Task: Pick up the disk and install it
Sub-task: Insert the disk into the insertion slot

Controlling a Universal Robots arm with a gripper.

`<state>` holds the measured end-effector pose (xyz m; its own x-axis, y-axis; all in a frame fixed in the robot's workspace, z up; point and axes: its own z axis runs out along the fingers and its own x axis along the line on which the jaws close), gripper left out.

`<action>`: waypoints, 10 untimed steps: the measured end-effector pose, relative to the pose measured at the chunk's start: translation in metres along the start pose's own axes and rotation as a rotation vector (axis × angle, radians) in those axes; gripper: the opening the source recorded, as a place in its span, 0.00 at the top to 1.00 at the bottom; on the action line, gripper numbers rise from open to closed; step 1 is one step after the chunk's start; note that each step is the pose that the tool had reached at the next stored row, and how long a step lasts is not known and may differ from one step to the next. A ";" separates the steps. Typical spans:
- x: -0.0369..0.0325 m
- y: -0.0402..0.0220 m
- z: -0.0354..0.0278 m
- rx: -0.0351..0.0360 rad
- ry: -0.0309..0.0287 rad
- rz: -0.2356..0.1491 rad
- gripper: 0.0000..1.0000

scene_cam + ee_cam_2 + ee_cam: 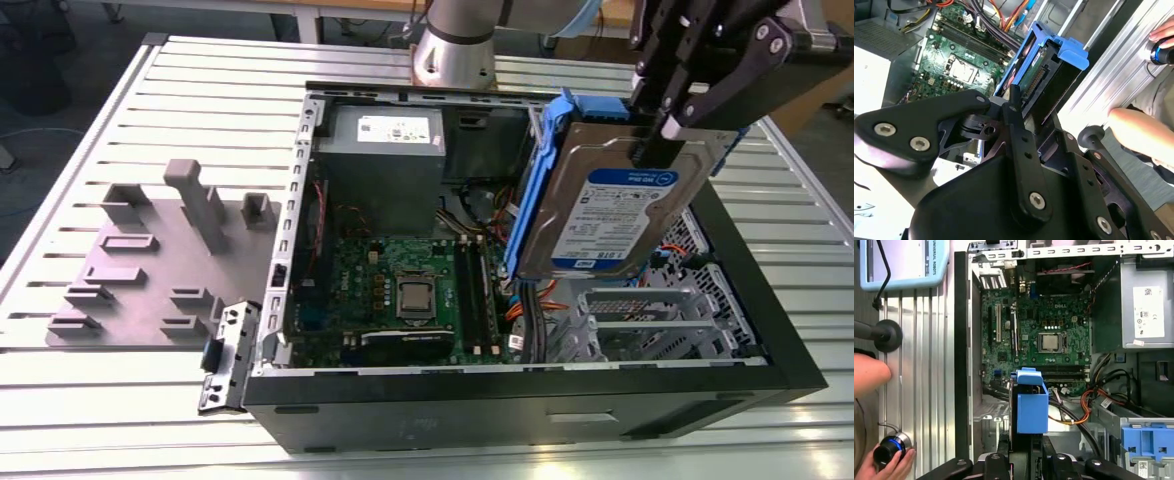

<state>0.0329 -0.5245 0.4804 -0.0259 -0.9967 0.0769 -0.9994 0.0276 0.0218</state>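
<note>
The slatted aluminium tabletop [200,90] carries one black steel computer case [534,405] lying on its side with the panel off. On the exterior view's left of it lies one grey moulded fixture plate [134,270] with upright posts. Inside the case are one green motherboard [387,290], one grey power supply box [383,150] with a white sticker, and one grey perforated metal drive cage [654,325]. The single disk [607,215], a flat silver hard drive with a white-and-blue label and blue plastic rails, hangs on edge above the open case. It sits over the cable bundle between the motherboard and the drive cage, and appears to touch nothing below. The one black pincer [671,140] is clamped on the upper end of the disk. In the first wrist view the blue rail end [1031,407] points down into the case. The step in hand is judged to be carriage of the disk toward the cage. To do it well, hold the clamp firm, bring the rails parallel to the cage guides, and keep the lower edge clear of cables and the case wall. A person's hand [886,467] rests on a round control beside the case.
</note>
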 end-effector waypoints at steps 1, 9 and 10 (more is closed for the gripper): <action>0.0018 -0.0009 0.0006 0.0000 0.0000 0.000 0.65; 0.0176 -0.0117 0.0058 -0.0005 0.0000 0.000 0.65; 0.0192 -0.0136 0.0063 -0.0008 -0.0001 0.000 0.65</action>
<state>0.0458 -0.5445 0.4752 -0.0259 -0.9967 0.0768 -0.9994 0.0277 0.0226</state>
